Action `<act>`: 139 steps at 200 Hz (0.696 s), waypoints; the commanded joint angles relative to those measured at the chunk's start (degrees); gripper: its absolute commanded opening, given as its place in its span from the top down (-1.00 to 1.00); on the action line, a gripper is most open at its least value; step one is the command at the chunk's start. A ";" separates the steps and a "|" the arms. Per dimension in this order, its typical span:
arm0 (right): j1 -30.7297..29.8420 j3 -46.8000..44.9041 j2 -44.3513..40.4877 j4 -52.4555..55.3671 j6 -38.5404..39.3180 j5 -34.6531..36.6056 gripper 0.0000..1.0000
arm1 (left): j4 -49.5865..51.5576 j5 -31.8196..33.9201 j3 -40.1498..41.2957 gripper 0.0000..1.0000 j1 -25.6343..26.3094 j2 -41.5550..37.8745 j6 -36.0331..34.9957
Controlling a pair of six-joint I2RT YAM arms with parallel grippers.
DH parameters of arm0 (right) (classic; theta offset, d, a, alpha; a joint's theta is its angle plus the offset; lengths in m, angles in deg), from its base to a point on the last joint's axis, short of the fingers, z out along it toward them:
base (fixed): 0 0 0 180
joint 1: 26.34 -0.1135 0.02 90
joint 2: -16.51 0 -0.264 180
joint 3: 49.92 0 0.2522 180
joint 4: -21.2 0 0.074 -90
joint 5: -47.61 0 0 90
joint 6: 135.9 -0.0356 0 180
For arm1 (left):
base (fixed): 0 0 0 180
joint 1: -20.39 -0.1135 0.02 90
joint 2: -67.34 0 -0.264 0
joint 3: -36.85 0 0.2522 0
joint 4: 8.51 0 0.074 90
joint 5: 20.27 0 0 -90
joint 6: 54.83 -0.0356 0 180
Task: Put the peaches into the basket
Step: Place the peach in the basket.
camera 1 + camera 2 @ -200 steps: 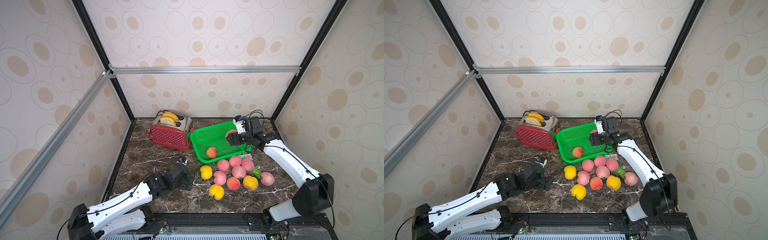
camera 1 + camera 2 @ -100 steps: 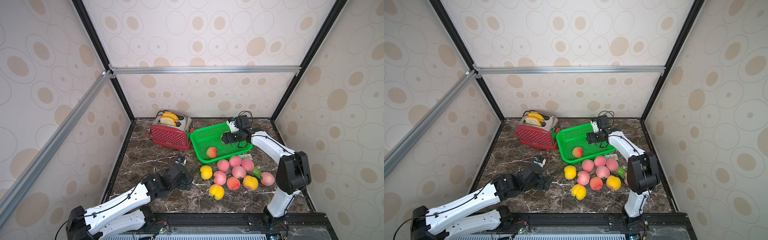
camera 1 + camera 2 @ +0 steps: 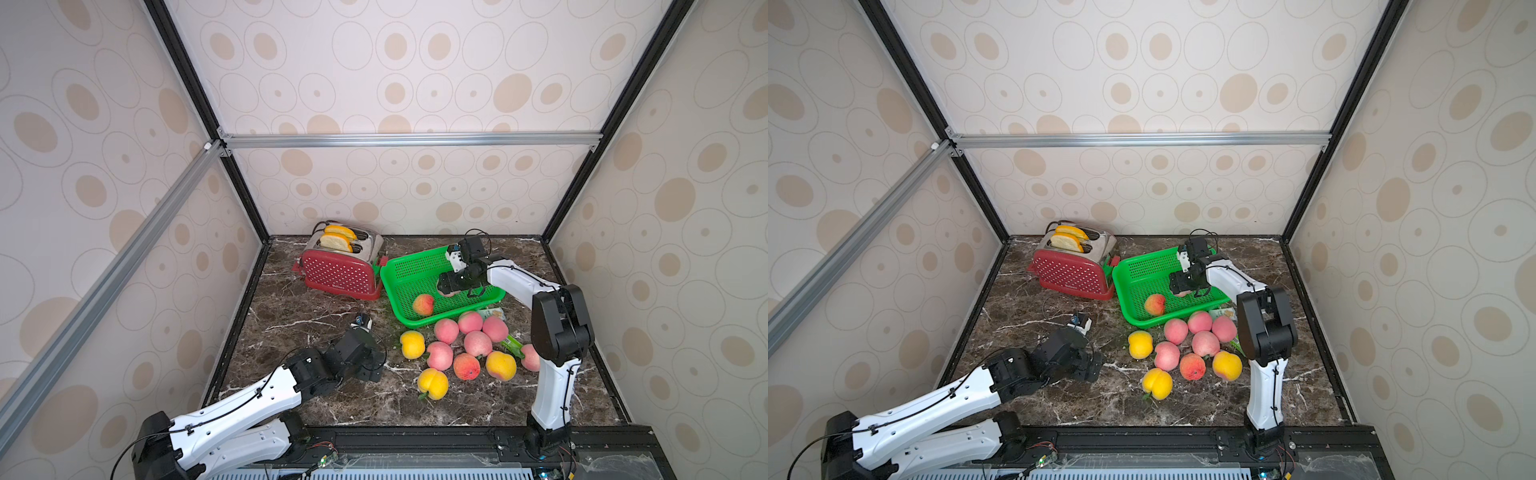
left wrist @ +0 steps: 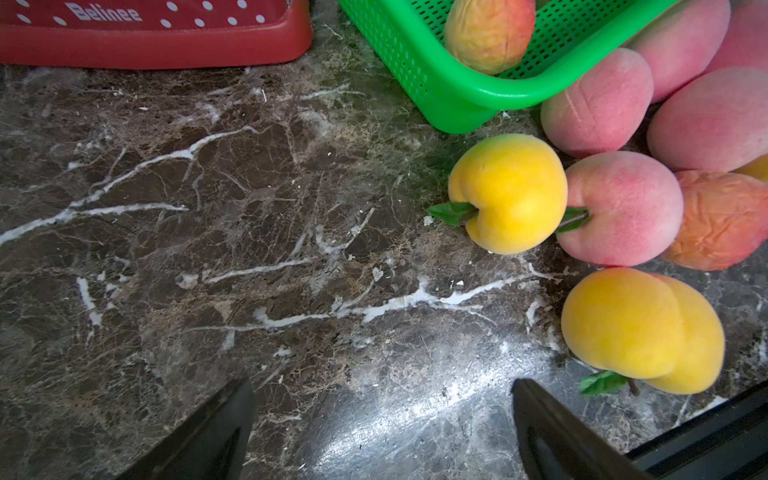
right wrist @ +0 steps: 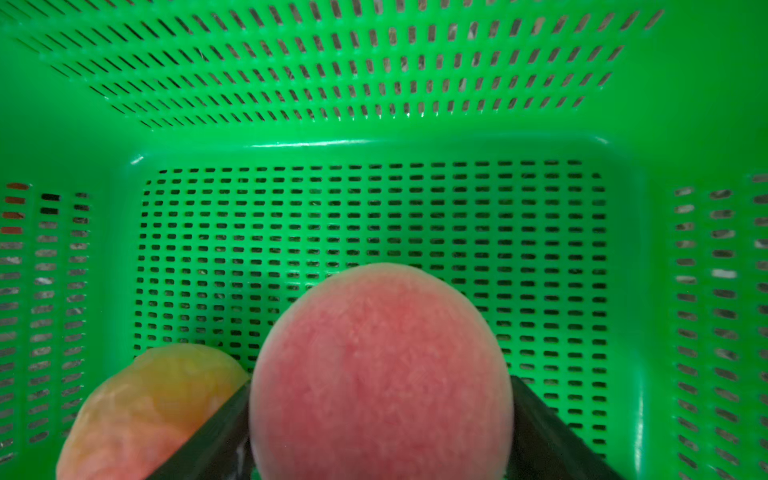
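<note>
While pinching a pink peach [image 5: 380,365] in the right gripper [image 3: 453,288], sits inside the basket [image 5: 374,145], open mesh floor ahead up to far wall | orange-red peach [image 3: 423,304] just beside, near front rim | spread wide at left gripper [image 4: 381,384], over bare tabletop [image 4: 208,249] | loose peaches [image 3: 478,343] clustered just outside front rim

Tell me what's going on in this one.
The right end effector holds a pink peach over the floor of the green basket, not yet released. One orange-red peach already lies in the basket. About ten loose peaches sit clustered on the marble table beside it. The left end effector hangs open and empty over the table near them.
</note>
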 commanded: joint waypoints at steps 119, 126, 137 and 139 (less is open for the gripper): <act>0.31 0.05 2.24 -0.63 -0.62 -1.31 -0.65 | -1.69 0.43 0.53 -0.98 0.47 -0.78 -0.50; 0.30 0.05 2.31 -0.57 -0.61 -1.33 -0.65 | -1.60 0.43 0.42 -0.98 0.49 -0.78 -0.58; 0.26 0.26 2.46 -0.46 -0.65 -1.29 -0.65 | -1.43 0.59 0.28 -0.98 0.47 -0.70 -0.68; 0.23 0.32 2.54 -0.46 -0.64 -1.29 -0.65 | -1.42 0.60 0.21 -0.98 0.47 -0.76 -0.68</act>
